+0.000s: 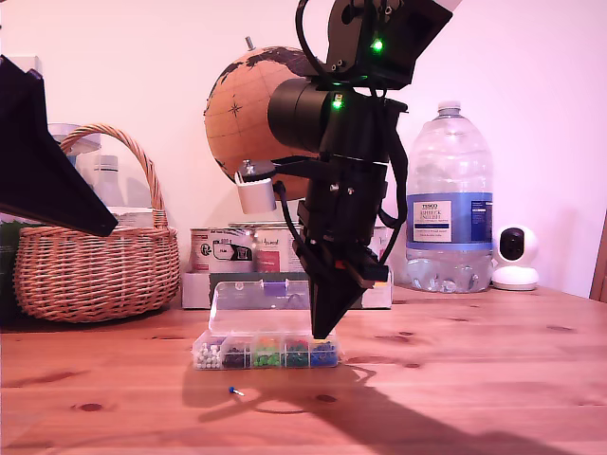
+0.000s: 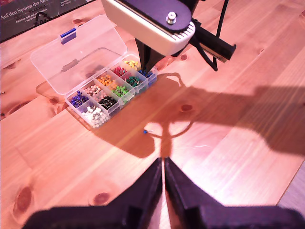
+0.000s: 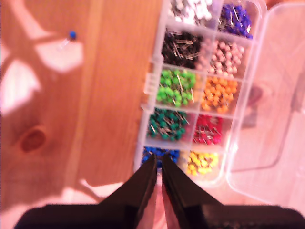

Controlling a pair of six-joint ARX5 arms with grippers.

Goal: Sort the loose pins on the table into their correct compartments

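Observation:
One loose pin with a blue head lies on the table, in front of the clear box. The box's compartments hold white, purple, black, pink, light green, orange, dark green, red, blue and yellow pins. My second gripper points down over the blue compartment with its jaws together; a pin between them does not show. My first gripper is shut and hovers above bare wood, short of the blue pin.
The box's lid lies open towards the back. Behind stand a wicker basket, tins, a globe, a water bottle and a white camera. A black arm part fills the exterior view's left edge.

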